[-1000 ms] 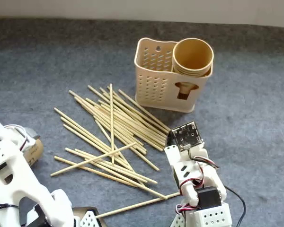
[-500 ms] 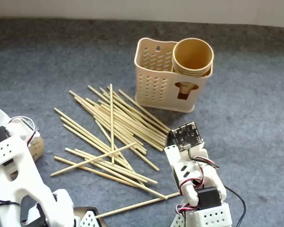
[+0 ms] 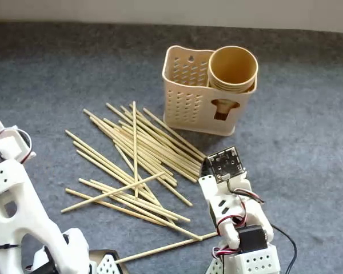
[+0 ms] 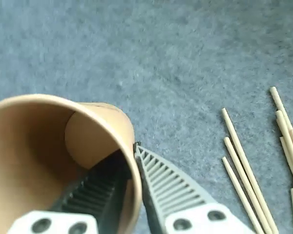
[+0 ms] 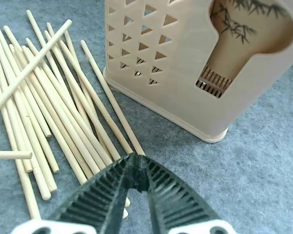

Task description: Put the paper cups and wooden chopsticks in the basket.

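Left hand [image 4: 130, 154] clamped tight, right hand [image 5: 135, 162] closed.

your two arms are white plastic with dotted holes; the right arm [image 3: 235, 225], lower right, carries a black servo [image 3: 252, 237], bare circuit board [image 3: 224, 162] and red-white-black wires [image 3: 240, 197], and the left gripper [image 4: 129, 152] pairs black and grey ribbed fingers [image 4: 171, 181].

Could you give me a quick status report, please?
Left gripper shut on paper cup rim. Right gripper shut, empty. Chopsticks loose beside basket.
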`<state>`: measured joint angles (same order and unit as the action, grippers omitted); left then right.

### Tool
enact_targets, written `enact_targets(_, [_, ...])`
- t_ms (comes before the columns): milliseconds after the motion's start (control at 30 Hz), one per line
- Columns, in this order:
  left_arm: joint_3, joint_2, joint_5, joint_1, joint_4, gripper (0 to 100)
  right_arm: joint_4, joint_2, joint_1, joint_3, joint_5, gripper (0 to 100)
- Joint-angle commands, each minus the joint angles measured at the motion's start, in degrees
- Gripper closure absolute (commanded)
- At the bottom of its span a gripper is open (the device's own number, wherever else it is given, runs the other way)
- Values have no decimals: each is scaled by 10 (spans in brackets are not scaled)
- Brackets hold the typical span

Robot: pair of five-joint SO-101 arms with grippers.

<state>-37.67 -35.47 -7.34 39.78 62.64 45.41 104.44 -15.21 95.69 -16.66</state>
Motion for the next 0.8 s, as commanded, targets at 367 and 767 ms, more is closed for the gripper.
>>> enact_targets(367, [293, -14, 154, -234, 85, 995, 9, 1, -7, 57, -8, 989])
enact_targets(767, [394, -10, 154, -487, 97, 995, 9, 1, -4, 57, -8, 989])
